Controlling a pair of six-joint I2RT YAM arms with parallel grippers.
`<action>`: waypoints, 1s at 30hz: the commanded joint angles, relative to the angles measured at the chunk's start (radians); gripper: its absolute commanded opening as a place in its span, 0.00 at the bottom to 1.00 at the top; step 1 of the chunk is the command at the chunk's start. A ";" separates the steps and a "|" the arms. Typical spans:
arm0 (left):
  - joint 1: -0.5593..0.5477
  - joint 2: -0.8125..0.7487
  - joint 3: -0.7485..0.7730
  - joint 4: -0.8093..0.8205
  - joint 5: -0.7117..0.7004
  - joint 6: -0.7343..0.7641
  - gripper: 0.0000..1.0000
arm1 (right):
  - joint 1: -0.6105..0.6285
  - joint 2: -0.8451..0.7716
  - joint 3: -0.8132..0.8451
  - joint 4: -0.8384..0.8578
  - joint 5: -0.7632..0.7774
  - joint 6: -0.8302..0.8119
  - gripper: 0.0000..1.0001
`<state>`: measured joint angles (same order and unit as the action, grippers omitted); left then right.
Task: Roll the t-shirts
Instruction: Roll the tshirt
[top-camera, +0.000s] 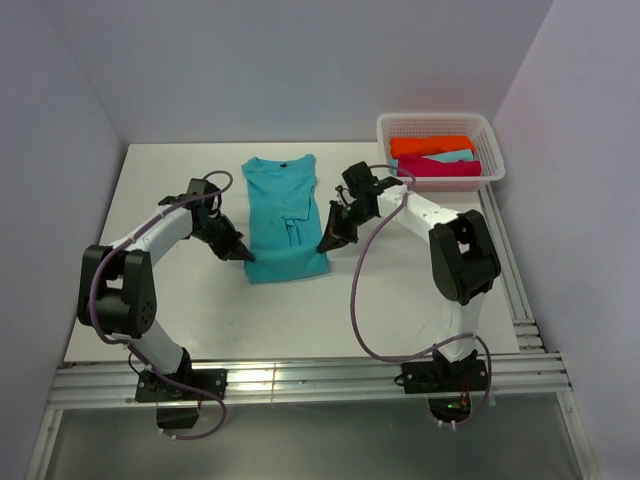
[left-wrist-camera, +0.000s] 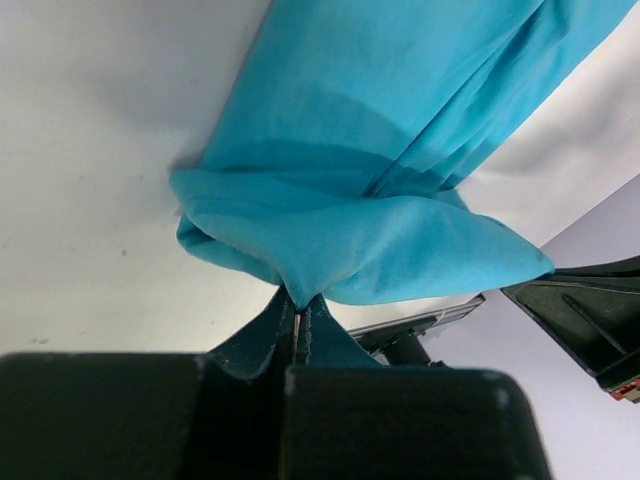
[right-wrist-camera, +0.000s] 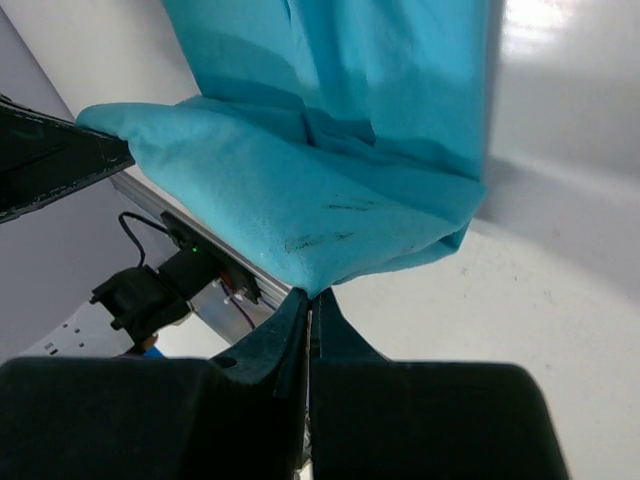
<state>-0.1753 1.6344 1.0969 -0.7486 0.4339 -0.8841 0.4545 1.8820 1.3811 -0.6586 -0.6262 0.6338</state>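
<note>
A turquoise t-shirt (top-camera: 283, 215) lies folded into a long strip on the white table, neck at the far end. Its near hem is lifted and turned over. My left gripper (top-camera: 246, 257) is shut on the hem's left corner; in the left wrist view the turquoise t-shirt (left-wrist-camera: 380, 190) bunches at the left gripper (left-wrist-camera: 298, 305). My right gripper (top-camera: 324, 246) is shut on the right corner; the right wrist view shows the turquoise t-shirt (right-wrist-camera: 330, 170) pinched at the right gripper (right-wrist-camera: 310, 298). Orange, pale turquoise and magenta t-shirts (top-camera: 435, 158) lie rolled in the basket.
A white lattice basket (top-camera: 492, 150) stands at the table's far right corner. Metal rails (top-camera: 300, 380) run along the near edge, and another rail (top-camera: 510, 270) runs down the right side. Grey walls close in on the left, back and right.
</note>
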 joint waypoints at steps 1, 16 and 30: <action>0.026 0.033 0.072 -0.021 0.023 0.039 0.00 | -0.014 0.041 0.087 -0.022 -0.026 -0.009 0.00; 0.059 0.211 0.195 0.028 0.062 0.046 0.00 | -0.045 0.187 0.210 -0.006 -0.030 0.021 0.00; 0.060 0.311 0.264 0.077 0.052 0.024 0.02 | -0.065 0.289 0.245 0.083 -0.017 0.073 0.14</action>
<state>-0.1192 1.9385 1.3247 -0.6987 0.4747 -0.8589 0.3988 2.1551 1.5852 -0.6182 -0.6399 0.6872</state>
